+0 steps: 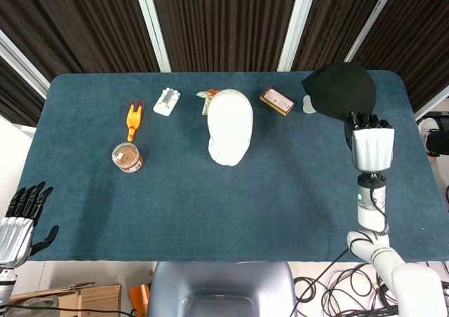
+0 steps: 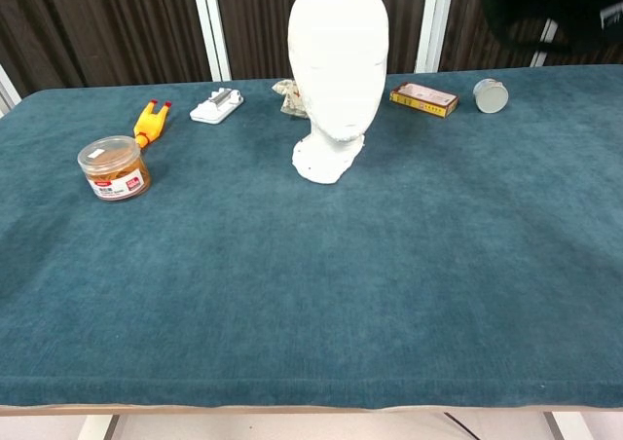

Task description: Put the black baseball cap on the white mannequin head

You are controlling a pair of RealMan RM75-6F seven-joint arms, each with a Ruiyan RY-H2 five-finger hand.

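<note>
The black baseball cap (image 1: 340, 87) hangs in the air over the table's far right corner, held by my right hand (image 1: 367, 140) at its near edge. In the chest view the cap (image 2: 545, 12) is high at the top right, well above the tabletop. The white mannequin head (image 1: 229, 126) stands upright at the middle of the table, to the left of the cap; the chest view shows the mannequin head (image 2: 336, 65) bare. My left hand (image 1: 19, 222) rests off the table's near left corner, fingers spread and holding nothing.
On the blue table (image 1: 210, 205) lie a yellow rubber chicken (image 1: 133, 120), a round snack jar (image 1: 127, 156), a white stapler-like item (image 1: 166, 101), a wrapped packet behind the head (image 1: 205, 99), a small red-yellow box (image 1: 276, 100) and a round silver tin (image 2: 490, 95).
</note>
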